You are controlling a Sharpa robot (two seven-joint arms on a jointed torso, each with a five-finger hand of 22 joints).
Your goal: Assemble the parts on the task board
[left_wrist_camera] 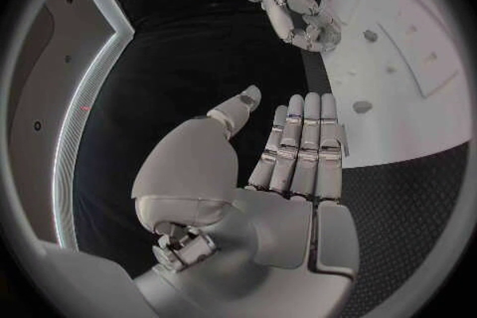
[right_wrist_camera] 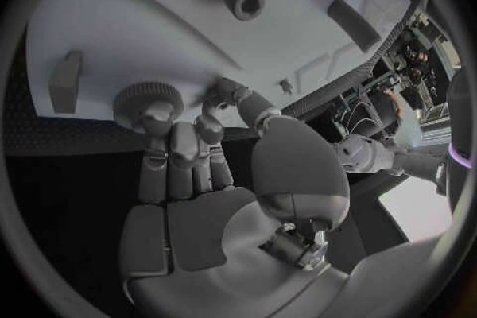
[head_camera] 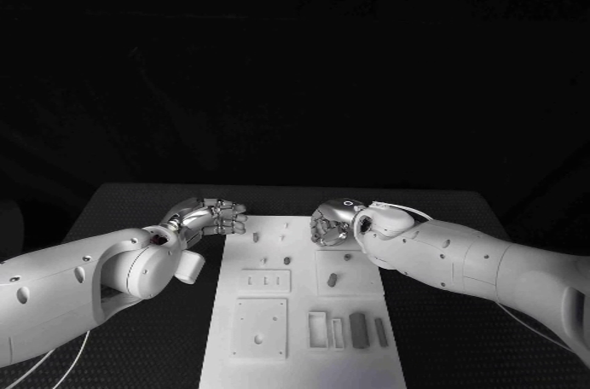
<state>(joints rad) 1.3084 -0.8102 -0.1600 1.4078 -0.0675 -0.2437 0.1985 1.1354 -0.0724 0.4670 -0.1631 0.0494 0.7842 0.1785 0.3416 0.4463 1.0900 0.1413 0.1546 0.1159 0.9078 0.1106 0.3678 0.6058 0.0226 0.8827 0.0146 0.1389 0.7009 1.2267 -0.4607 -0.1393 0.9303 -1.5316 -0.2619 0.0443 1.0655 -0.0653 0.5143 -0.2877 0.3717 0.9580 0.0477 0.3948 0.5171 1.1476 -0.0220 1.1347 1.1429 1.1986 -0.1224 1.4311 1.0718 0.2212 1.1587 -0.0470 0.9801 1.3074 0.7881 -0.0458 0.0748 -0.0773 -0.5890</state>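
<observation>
Left hand hovers just off the task board's far left corner, fingers straight and together, thumb apart, grasping nothing. The task board lies at the worktop's middle, small parts loose on its surface. Right hand, at the board's far edge, has its fingertips at a knurled round part.

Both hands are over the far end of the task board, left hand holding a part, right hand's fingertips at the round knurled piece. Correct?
Not quite: the left hand holds nothing; the left wrist view shows its fingers straight and bare beside the task board. The rest stands: the right hand has its fingertips at the round knurled piece.
</observation>
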